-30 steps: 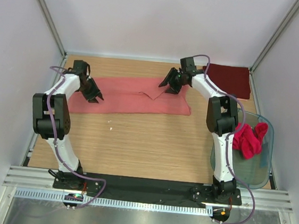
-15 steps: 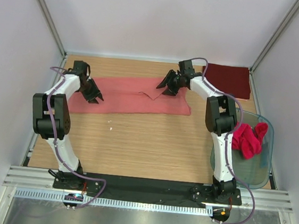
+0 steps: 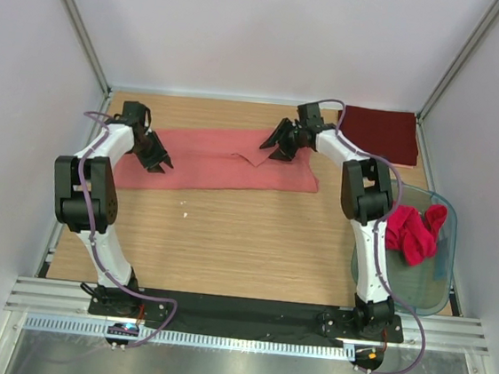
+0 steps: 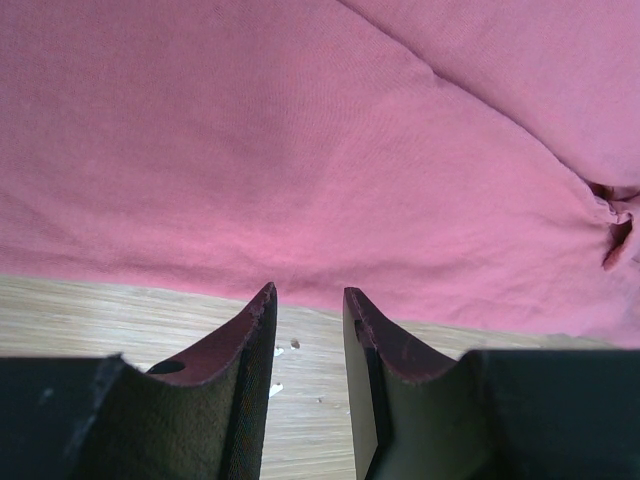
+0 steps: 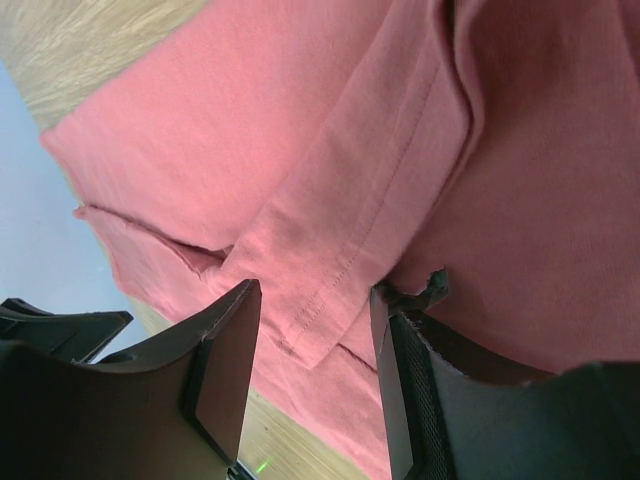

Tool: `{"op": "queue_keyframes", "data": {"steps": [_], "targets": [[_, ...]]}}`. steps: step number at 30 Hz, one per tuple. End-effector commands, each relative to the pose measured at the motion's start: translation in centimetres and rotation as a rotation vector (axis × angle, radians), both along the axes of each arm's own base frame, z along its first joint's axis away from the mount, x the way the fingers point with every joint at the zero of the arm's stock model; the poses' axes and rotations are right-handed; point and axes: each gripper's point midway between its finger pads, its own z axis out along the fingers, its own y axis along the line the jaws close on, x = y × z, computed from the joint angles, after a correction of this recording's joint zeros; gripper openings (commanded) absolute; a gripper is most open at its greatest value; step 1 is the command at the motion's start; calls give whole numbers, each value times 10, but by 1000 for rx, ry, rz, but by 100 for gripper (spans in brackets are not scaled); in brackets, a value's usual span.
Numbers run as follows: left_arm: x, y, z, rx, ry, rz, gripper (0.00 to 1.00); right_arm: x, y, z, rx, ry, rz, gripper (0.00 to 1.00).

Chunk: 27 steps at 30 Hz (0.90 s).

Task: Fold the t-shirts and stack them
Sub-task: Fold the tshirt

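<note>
A salmon-pink t-shirt [image 3: 225, 162] lies folded into a long strip across the far half of the table. My left gripper [image 3: 158, 161] hovers over its left end, jaws open and empty, at the cloth's near edge [image 4: 300, 270]. My right gripper [image 3: 278, 147] is open over the shirt's right part, with a folded sleeve flap [image 5: 340, 270] between its fingers. A dark maroon t-shirt [image 3: 378, 134] lies folded at the far right corner. A brighter red-pink cloth is heaped in the tub.
A translucent greenish plastic tub [image 3: 431, 282] stands at the right edge of the table. Grey walls and metal frame posts close in the table at the back and both sides. Small white specks [image 4: 285, 350] lie on the wood near the left gripper.
My right gripper has shifted slightly down and left over the shirt's right part. The left arm and the shirts have not moved.
</note>
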Motion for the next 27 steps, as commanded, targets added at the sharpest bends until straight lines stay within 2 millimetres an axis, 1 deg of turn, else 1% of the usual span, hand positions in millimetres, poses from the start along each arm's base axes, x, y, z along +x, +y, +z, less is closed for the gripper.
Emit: {"op": "queue_keyframes", "data": {"steps": [1,2,3,5,6,7,8,9,10,11,12,13,14,15,16,17,18,19,20,21,22,23,24,25,26,27], "targets": [[6,-6,22,-17,-61,-11,34,18,15,16,70,-59,-1,54],[6,-5,22,-18,-62,-10,34,21,17,17,81,-64,0,54],[6,-6,22,-16,-62,-12,34,29,22,19,103,-75,-8,54],[6,-5,23,-16,-62,-11,34,38,31,27,136,-96,-9,53],[5,-5,22,-16,-59,-11,34,51,42,43,178,-128,-16,52],[6,-5,24,-17,-64,-9,34,52,56,55,217,-144,1,52],[6,-6,24,-18,-61,-8,34,56,66,68,263,-157,-1,52],[7,-6,24,-20,-66,-6,34,69,78,100,337,-240,0,52],[7,-6,25,-21,-65,-5,34,71,88,119,420,-221,-27,52],[7,-6,24,-22,-63,-3,34,71,99,138,479,-240,-26,52],[7,-5,24,-21,-65,0,34,76,105,172,557,-317,-17,52],[8,-6,24,-24,-64,2,34,76,107,186,614,-295,-34,52],[9,-6,25,-25,-70,5,34,75,105,196,631,-312,-24,52],[10,-6,26,-24,-73,3,34,75,100,195,613,-304,-29,52],[10,-5,27,-19,-75,7,34,72,93,202,571,-344,-10,52],[11,-4,28,-15,-79,4,34,73,78,189,506,-307,-28,52],[12,-2,30,-4,-83,2,34,71,66,169,444,-273,-39,53],[13,1,30,19,-85,3,34,66,54,172,394,-269,-44,53],[12,3,31,33,-84,-8,34,56,37,144,257,-230,-30,53],[10,4,30,42,-72,-16,35,50,24,130,185,-203,-28,52],[12,6,34,53,-79,-21,35,42,14,120,107,-194,-6,53],[12,10,32,74,-72,-18,35,21,-1,109,-8,-163,49,52],[10,12,31,89,-63,-29,35,12,-12,95,-95,-147,57,53],[10,15,32,107,-63,-30,35,0,-19,88,-151,-127,76,53],[9,17,28,121,-47,-37,35,-17,-27,97,-204,-118,92,53],[6,24,25,160,-27,-32,35,-31,-47,74,-328,-97,107,53]]}}
